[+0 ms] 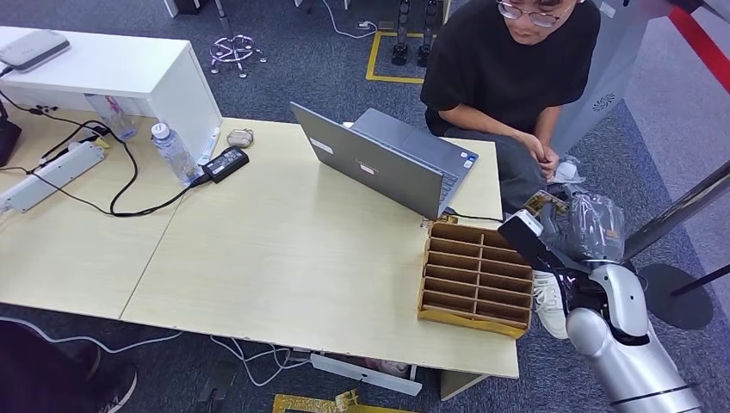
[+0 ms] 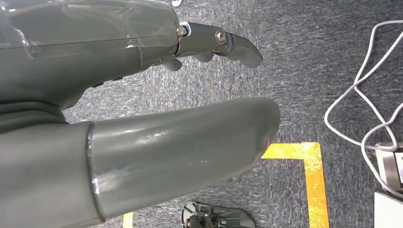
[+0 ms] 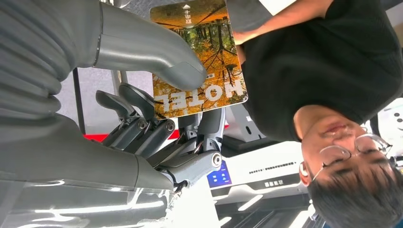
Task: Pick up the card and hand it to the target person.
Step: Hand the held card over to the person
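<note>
Head view: my right hand (image 1: 575,231) is raised off the table's (image 1: 284,258) 3 o'clock edge, toward the seated person (image 1: 508,77). Left wrist view: my left hand (image 2: 142,118) hangs over carpet, fingers loosely apart, holding nothing. Right wrist view: thumb (image 3: 157,57) and fingers clamp the card (image 3: 202,57), the person beyond it. I judge the handover underway; next I extend toward their hands
</note>
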Motion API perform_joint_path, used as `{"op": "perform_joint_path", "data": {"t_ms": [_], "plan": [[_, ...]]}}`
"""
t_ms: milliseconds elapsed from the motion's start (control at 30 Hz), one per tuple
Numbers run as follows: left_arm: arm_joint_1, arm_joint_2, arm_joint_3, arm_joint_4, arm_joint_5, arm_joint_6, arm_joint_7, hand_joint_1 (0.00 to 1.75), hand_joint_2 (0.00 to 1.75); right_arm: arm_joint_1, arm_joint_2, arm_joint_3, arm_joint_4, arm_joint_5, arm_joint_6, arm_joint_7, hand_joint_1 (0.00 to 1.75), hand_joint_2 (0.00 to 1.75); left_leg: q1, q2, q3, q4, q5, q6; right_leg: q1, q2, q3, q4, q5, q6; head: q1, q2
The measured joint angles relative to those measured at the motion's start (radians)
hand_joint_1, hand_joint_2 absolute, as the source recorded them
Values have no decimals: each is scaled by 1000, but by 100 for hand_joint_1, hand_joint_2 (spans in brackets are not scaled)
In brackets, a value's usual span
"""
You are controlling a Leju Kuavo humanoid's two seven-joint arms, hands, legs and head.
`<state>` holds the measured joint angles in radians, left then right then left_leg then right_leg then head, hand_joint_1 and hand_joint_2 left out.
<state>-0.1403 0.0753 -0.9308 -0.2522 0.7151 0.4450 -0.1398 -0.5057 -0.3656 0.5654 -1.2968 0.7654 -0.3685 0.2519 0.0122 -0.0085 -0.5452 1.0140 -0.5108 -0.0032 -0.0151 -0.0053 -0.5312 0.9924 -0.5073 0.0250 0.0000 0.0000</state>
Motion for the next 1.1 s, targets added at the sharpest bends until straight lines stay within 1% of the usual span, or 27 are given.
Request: {"op": "perform_joint_path", "data": {"t_ms": [267, 400, 1100], "plan": [[0, 0, -2, 0, 0, -2, 2, 0, 0, -4, 6, 6, 28, -5, -7, -7, 170, 175, 0, 0, 0, 0, 0, 0, 0, 0, 0, 0, 0, 0, 0, 0], [0, 0, -6, 0, -2, -4, 3, 0, 0, -16, 16, 16, 71, -21, -22, -21, 171, 175, 0, 0, 0, 0, 0, 0, 0, 0, 0, 0, 0, 0, 0, 0], [0, 0, -10, 0, -3, -5, 7, 0, 0, -25, 30, 31, 120, -21, -23, -23, 171, 175, 0, 0, 0, 0, 0, 0, 0, 0, 0, 0, 0, 0, 0, 0]]}}
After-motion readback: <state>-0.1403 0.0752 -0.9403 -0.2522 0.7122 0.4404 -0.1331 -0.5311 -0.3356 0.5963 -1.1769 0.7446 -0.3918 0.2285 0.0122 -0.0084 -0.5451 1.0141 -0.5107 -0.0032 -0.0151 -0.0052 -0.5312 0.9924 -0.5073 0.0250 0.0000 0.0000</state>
